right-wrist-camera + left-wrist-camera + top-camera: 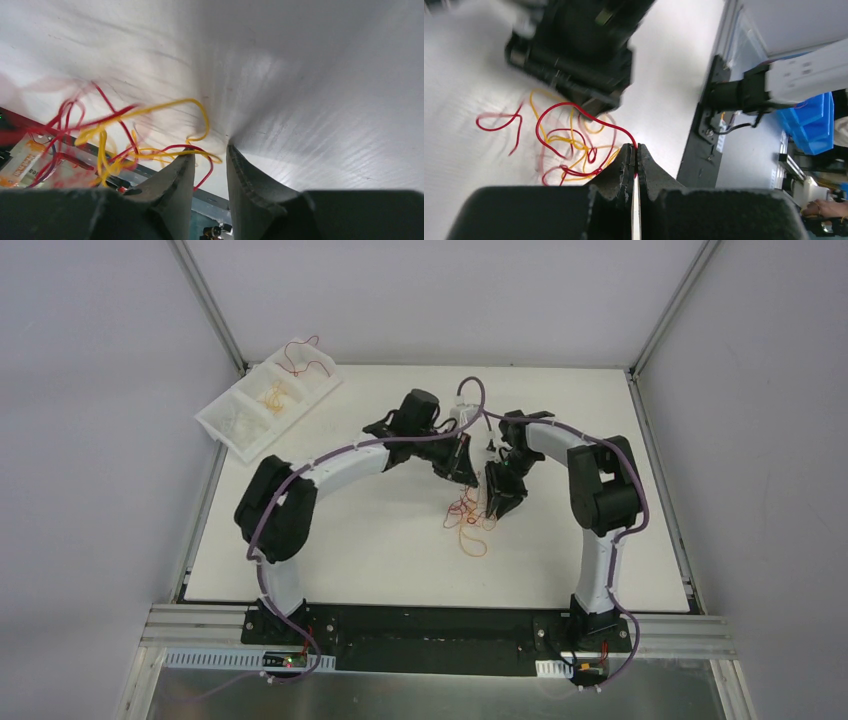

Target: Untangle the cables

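The cables are a small tangle (468, 518) of thin red, orange and yellow wires, lying on the white table just in front of both grippers. My left gripper (462, 475) is shut on a red cable (589, 112), pinched at the fingertips (636, 148). The rest of the tangle (569, 147) spreads to the left of the tips. My right gripper (497, 502) is open (210, 152) right at the tangle (115, 135). A red loop and a yellow strand (200, 152) reach into the gap between its jaws, which are not closed on them.
A white tray (225, 418) with compartments stands at the back left, with a red wire (300, 355) in its far compartment and pale wires (272, 395) in the middle one. The right gripper's black body (574, 50) hangs close above the tangle. The table's front edge rail (704, 125) is near.
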Controlling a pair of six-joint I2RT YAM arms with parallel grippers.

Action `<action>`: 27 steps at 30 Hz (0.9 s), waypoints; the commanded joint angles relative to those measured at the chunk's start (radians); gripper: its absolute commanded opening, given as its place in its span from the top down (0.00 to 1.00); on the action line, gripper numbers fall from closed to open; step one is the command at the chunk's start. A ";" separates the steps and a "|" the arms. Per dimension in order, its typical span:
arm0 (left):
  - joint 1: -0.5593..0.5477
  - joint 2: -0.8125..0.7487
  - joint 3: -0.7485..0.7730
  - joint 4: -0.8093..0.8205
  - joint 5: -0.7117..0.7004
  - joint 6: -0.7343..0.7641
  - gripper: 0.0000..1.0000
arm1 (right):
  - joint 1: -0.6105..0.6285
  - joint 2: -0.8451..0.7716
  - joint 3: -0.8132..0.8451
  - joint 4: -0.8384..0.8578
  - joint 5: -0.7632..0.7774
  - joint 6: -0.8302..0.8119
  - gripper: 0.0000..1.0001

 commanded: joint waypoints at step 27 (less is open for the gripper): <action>0.625 -0.375 0.878 -0.364 0.161 -0.112 1.00 | -0.031 0.138 0.155 -0.274 0.110 -0.104 0.96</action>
